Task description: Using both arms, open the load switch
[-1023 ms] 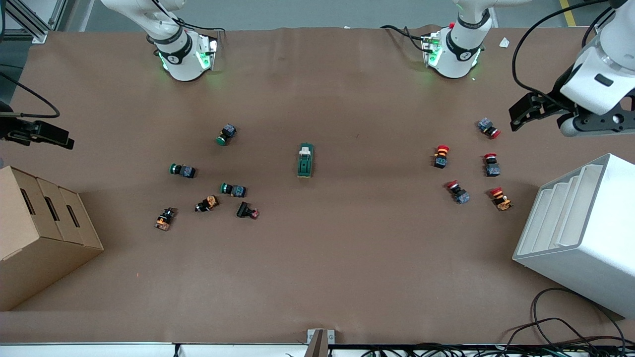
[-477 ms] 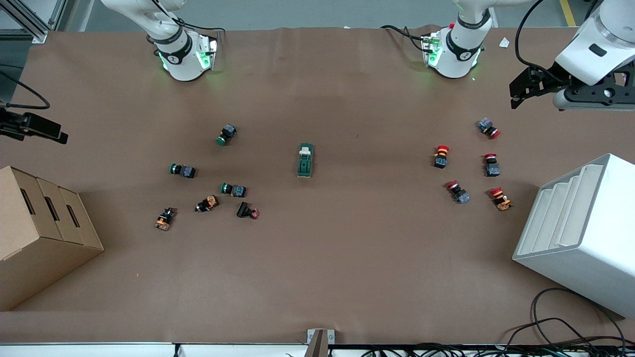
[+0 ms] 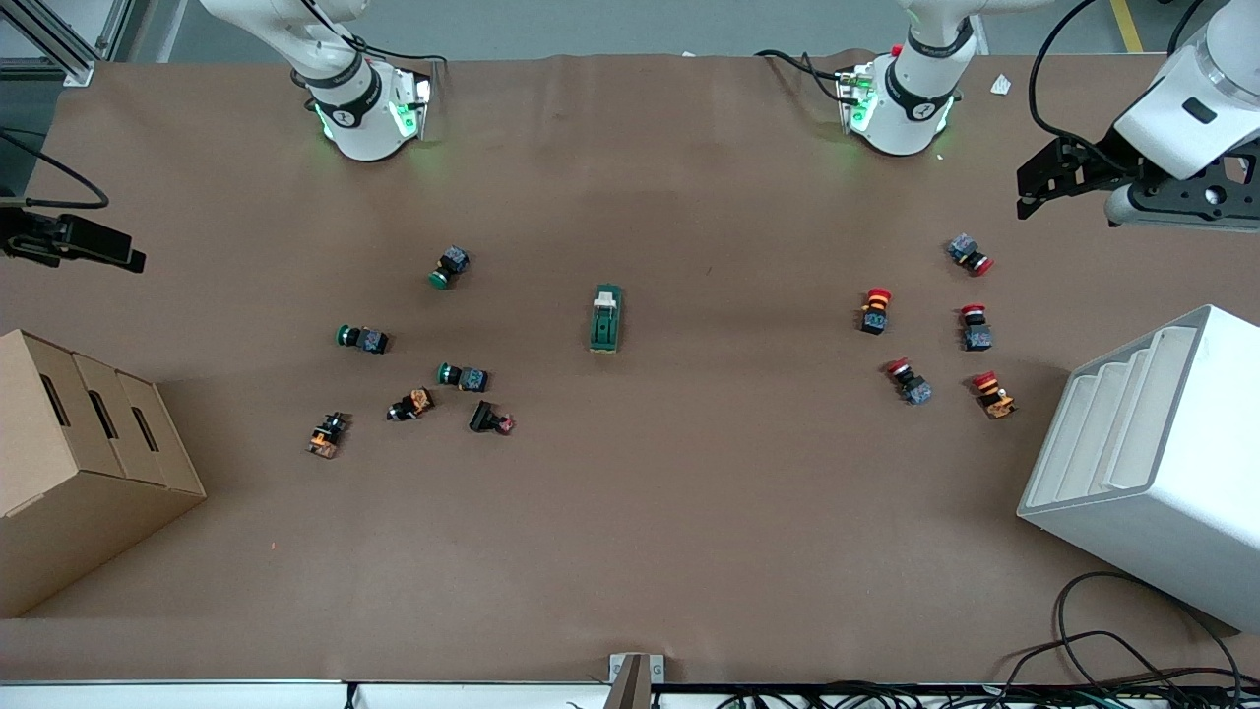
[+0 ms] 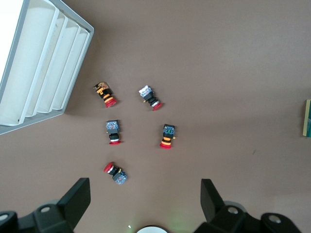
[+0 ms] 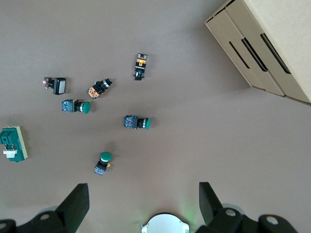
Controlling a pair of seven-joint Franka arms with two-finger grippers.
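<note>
The load switch (image 3: 605,318), a dark-green block with a white lever tab, lies flat at the middle of the table. It also shows in the right wrist view (image 5: 12,143), and only its edge (image 4: 307,118) shows in the left wrist view. My left gripper (image 3: 1034,189) hangs open in the air at the left arm's end of the table, above the red push buttons. My right gripper (image 3: 123,258) hovers at the right arm's end, above the table edge. Both wrist views show wide-open jaws holding nothing: left gripper (image 4: 146,199), right gripper (image 5: 143,199).
Several green and black push buttons (image 3: 463,376) lie toward the right arm's end, and several red ones (image 3: 908,380) toward the left arm's end. A cardboard box (image 3: 69,463) and a white slotted rack (image 3: 1152,453) stand at the two ends.
The left gripper has shifted a little toward the arm bases. The right gripper has shifted slightly the same way. The load switch and buttons have not moved.
</note>
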